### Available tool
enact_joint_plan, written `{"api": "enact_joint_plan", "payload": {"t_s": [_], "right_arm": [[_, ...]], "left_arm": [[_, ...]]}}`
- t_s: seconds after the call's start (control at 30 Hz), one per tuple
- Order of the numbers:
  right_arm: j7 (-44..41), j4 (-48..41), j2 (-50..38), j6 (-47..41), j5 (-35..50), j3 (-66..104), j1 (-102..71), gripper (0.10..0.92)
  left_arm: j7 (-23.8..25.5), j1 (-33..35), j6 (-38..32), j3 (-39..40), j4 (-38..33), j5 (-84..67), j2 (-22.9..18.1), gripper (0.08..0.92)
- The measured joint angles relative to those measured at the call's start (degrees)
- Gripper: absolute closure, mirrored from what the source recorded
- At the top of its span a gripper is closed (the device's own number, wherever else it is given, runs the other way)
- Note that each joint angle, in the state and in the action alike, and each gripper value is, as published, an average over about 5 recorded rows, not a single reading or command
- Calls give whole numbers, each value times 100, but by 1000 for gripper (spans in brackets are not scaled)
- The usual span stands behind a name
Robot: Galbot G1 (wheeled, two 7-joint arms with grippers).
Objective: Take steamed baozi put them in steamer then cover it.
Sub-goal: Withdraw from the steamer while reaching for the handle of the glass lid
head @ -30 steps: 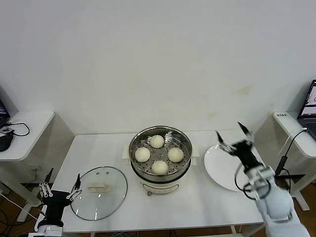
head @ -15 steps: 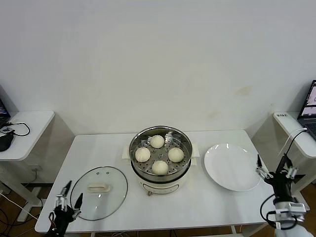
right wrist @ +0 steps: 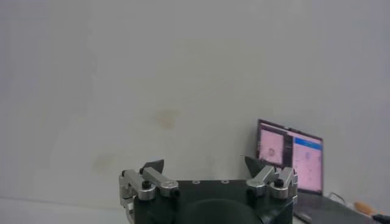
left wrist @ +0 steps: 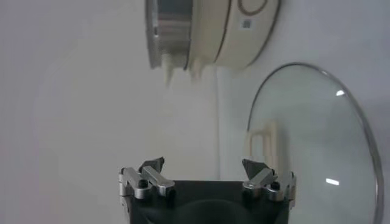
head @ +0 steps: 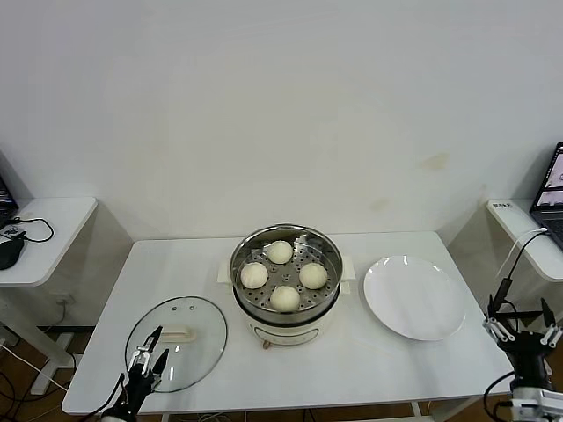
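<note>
Steamer [head: 286, 283] stood at table [head: 211, 264] centre, uncovered, on its cream base. Four steamed baozi [head: 284, 298] sat on the perforated tray inside, at roughly 12, 3, 6 and 9 o'clock of the pot, apart from one another.

Cover [head: 177, 342] lay flat on the table at about 8 o'clock from the steamer, just beside it, handle up.

White plate [head: 414, 297] lay at 3 o'clock from the steamer, bare.

Left gripper [head: 148, 356] hovered low over the cover's glass, just to the near left of its handle, fingers spread wide, nothing between them.

Right gripper [head: 523, 326] was off the table's right edge, at 4 o'clock from the plate, fingers spread and released, gripping nothing.
</note>
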Motion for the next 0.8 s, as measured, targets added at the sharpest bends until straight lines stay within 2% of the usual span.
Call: {"api": "enact_joint_plan", "payload": {"t_s": [0.8], "right_arm": [[31,104,317,144,-144,261,-439,202]], "left_arm": [[212,-1334,-24,439,1261,176,280,177]]}}
